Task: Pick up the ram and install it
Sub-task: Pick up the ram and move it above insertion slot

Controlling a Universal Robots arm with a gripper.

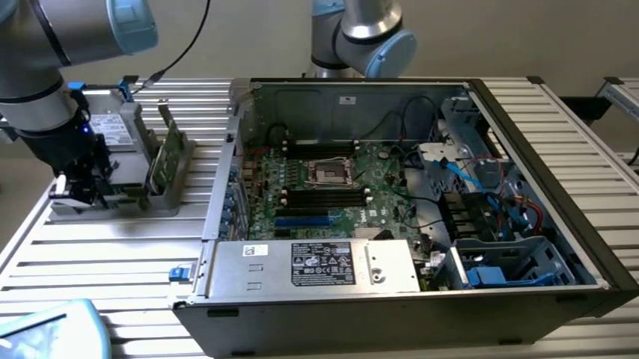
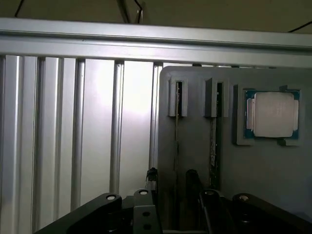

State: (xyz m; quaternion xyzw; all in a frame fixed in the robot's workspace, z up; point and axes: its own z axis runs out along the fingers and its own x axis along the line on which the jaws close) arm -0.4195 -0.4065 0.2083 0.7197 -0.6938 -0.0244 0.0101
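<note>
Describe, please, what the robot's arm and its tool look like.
The arm is made of silver-grey round tubes with light-blue caps on the joints. A thin black cable hangs down to its wrist end. The tool is black and blocky, with small silver screw heads on its body.

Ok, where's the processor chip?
In the wrist view the processor chip lies in a square pocket of the gray holder, beside its two narrow slots; the holder sits at the exterior view's left, beside the computer case.
</note>
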